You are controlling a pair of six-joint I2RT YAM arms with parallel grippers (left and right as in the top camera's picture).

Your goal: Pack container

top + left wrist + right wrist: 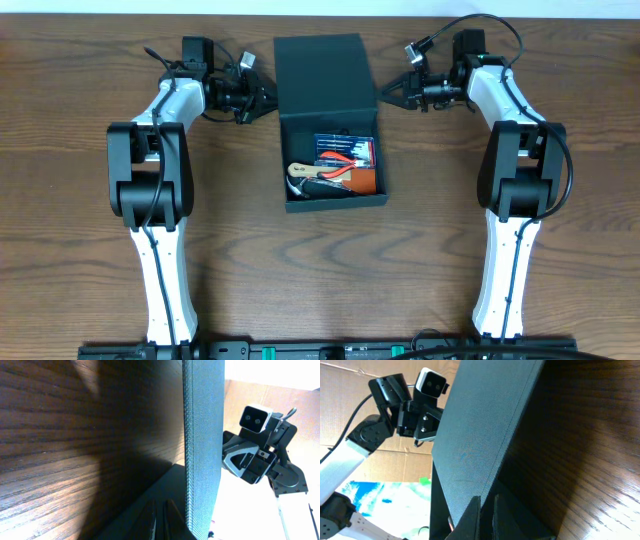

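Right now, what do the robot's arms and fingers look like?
Both arms match: the left arm and right arm have white tubular links, bulky black joint housings and loose black cables looping near the wrists. Each wrist carries a small white-faced camera. The fingers are dark and tapered.

The container (322,75) is matte dark teal-black, finely textured. The table (80,250) shows dark brown wood grain. The left arm (160,280) and right arm (505,280) are white with black joints. Inside lie red-handled pliers (346,159) and a blue case (330,143).

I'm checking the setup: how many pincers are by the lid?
2: left pincer by the lid's left edge, right pincer by its right edge, both shut. None seems hidden.
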